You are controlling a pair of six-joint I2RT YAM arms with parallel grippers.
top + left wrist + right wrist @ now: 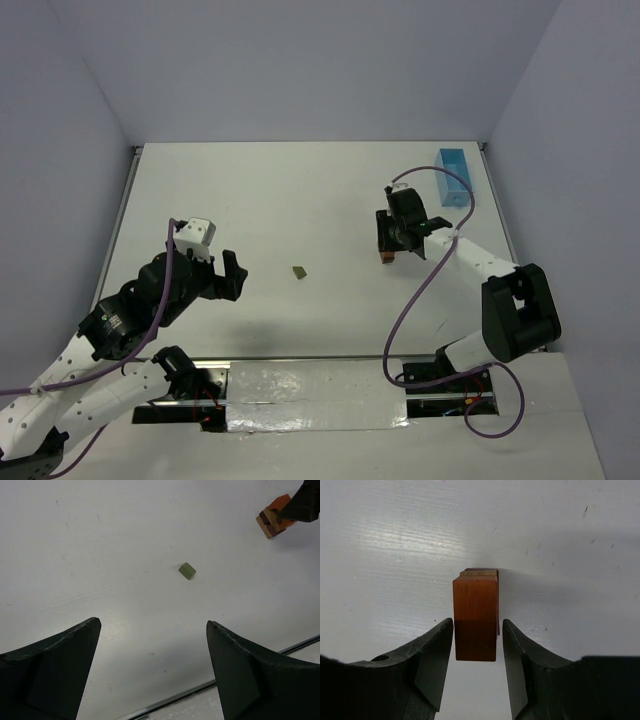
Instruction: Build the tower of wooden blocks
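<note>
The wood block tower [476, 615] stands on the right half of the worktop [300, 190], away from its edges. An orange block is upright in front, with tan and dark brown pieces showing behind its top. The right fingers [430, 665] flank the orange block, slightly parted; a thin slit of worktop shows beside one of them, so nothing is clamped. One olive-green block [187, 570] lies alone near the worktop's middle, well apart from the tower. The left fingers [50, 670] hang spread wide near the left edge, holding nothing. A light blue tray [455, 175] sits in the far right corner.
</note>
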